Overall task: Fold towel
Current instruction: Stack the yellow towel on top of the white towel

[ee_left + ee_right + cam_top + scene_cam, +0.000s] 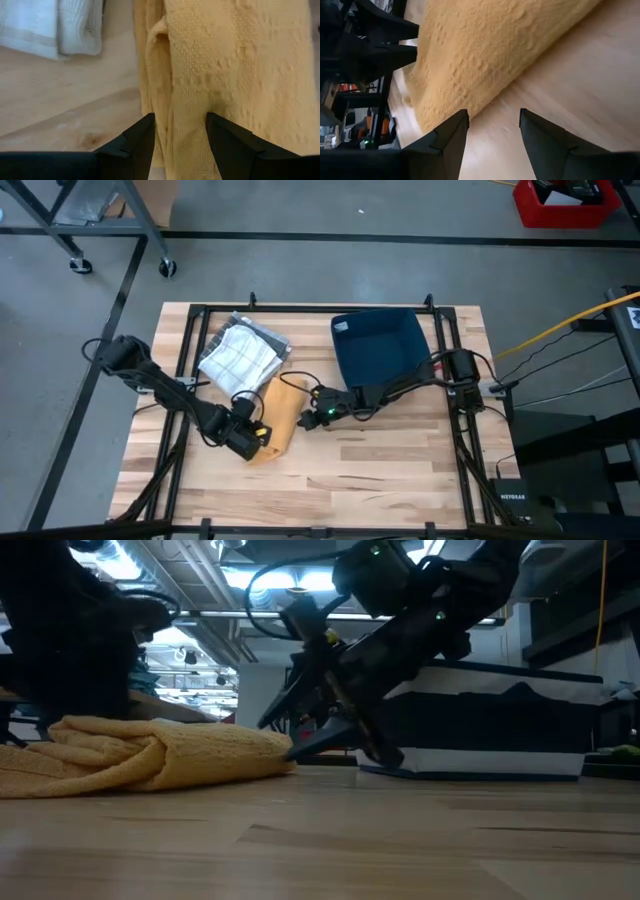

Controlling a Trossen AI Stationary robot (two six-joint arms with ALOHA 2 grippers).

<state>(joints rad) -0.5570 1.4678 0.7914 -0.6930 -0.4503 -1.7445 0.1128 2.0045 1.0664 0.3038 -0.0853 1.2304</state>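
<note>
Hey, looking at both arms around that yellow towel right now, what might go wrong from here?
1. The left hand straddles a bunched ridge of the yellow towel; closing there may pinch several layers and fold it crooked.
2. The right hand is open at the towel's edge, with bare wood between its fingers, so it may close on nothing.
3. The white checked cloth lies close beside the towel; dragging the towel could catch it.

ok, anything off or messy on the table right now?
Only the yellow towel: it lies bunched in lumpy, uneven folds mid-table, not flat or squared. The left tool straddles one of its ridges, fingers open; the right tool sits open at its edge. The white checked cloth and dark blue bin look fine.
</note>
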